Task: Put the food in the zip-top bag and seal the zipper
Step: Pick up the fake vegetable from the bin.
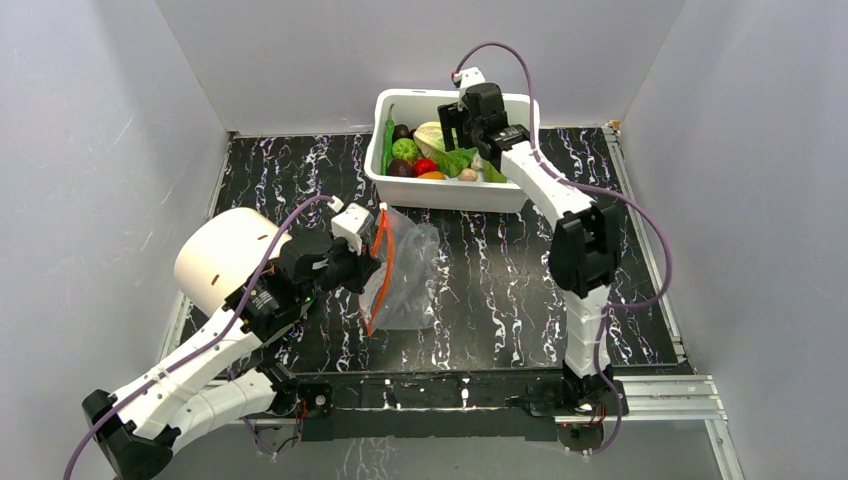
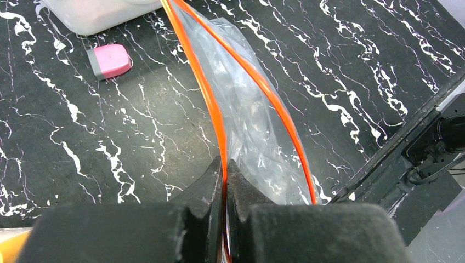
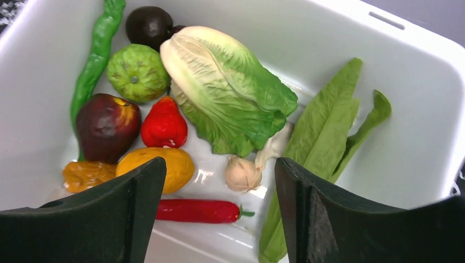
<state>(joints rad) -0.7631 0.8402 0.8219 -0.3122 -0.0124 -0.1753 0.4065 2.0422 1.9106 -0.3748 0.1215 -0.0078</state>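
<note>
The clear zip-top bag (image 1: 410,275) hangs over the black marbled table, mouth toward the left arm. My left gripper (image 2: 225,164) is shut on one side of the orange-red zipper (image 2: 200,82), and the other strip (image 2: 274,104) bows away, so the mouth gapes. The food sits in the white tub (image 1: 450,192): pale-green cabbage (image 3: 225,90), green ball (image 3: 137,71), red tomato (image 3: 163,123), dark purple round (image 3: 107,126), orange piece (image 3: 159,167), long green pod (image 3: 96,55), mushroom (image 3: 244,172). My right gripper (image 3: 219,164) hangs open over the tub, holding nothing.
A red chili (image 3: 197,211) and flat green leaves (image 3: 329,131) also lie in the tub. A white cylinder (image 1: 225,255) stands by the left arm. A pink block (image 2: 109,60) lies beside the bag. Grey walls enclose the table, with a metal rail (image 1: 460,390) at its near edge.
</note>
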